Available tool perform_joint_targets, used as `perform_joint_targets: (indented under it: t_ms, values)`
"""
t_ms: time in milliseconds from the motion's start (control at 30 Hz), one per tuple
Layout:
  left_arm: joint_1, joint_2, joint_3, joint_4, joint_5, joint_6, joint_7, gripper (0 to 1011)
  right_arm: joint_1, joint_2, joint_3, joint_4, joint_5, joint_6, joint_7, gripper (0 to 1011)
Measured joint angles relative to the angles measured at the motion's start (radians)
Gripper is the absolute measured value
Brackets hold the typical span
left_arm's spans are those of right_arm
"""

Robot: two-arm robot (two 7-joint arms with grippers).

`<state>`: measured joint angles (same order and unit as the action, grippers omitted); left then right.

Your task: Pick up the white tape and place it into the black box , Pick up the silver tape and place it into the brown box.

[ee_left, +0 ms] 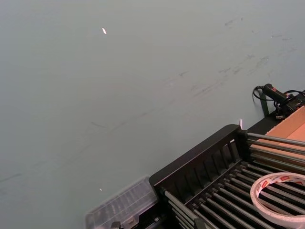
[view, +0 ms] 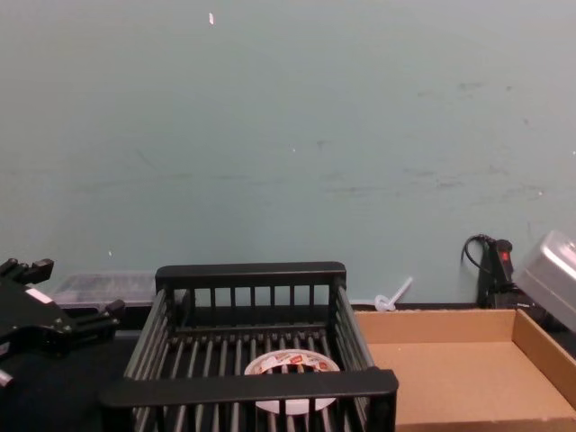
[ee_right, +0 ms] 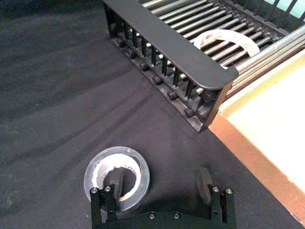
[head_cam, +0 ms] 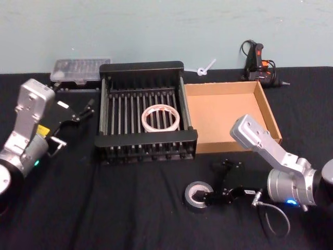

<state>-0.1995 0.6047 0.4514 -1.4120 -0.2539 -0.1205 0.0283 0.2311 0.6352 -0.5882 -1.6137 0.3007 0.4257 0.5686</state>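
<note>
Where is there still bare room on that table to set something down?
The brown box floor is bare, and so is the black cloth left of the silver tape, in front of the black box. It is crowded where the right gripper straddles that tape. The white tape occupies the black box's middle.

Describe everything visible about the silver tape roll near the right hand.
The small, thick grey-silver tape roll lies flat on the black tablecloth, in front of the slatted black plastic crate and outside the shallow brown cardboard tray. Its top face is shiny, its core pale, its hole wide. The right hand is open and straddles one side of it: one finger sits in the hole, the other on the cloth beside it.
</note>
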Motion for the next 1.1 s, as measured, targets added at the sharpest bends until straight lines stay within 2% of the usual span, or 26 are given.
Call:
perform_joint_targets:
  t_ms: [333,567,600,700,800,867,900,967,1000,1100]
  values:
    - [0.000,0.000,0.000,0.000,0.000,0.000,0.000,1001,0.000,0.001,0.000,-0.001,0.000,0.000,0.001,978]
    - [0.000,0.000,0.000,0.000,0.000,0.000,0.000,1001,-0.001,0.001,0.001,-0.001,0.000,-0.001,0.001,811]
    - [0.000,0.000,0.000,0.000,0.000,0.000,0.000,1001,-0.001,0.001,0.001,-0.002,0.000,-0.001,0.001,759]
    - [0.000,0.000,0.000,0.000,0.000,0.000,0.000,1001,-0.001,0.001,0.001,-0.002,0.000,-0.001,0.001,705]
    - [0.000,0.000,0.000,0.000,0.000,0.000,0.000,1001,-0.001,0.001,0.001,-0.002,0.000,-0.001,0.001,578]
    - [0.000,0.000,0.000,0.000,0.000,0.000,0.000,1001,-0.001,0.001,0.001,-0.002,0.000,-0.001,0.000,539]
    - [0.000,0.000,0.000,0.000,0.000,0.000,0.000,1001,-0.001,0.001,0.001,-0.002,0.000,-0.001,0.000,478]
    - [0.000,0.000,0.000,0.000,0.000,0.000,0.000,1001,-0.001,0.001,0.001,-0.002,0.001,-0.001,0.000,446]
    - [0.000,0.000,0.000,0.000,0.000,0.000,0.000,1001,-0.001,0.001,0.001,-0.002,0.001,-0.001,0.000,374]
    - [0.000,0.000,0.000,0.000,0.000,0.000,0.000,1002,-0.001,0.001,0.001,-0.002,0.001,-0.001,0.000,316]
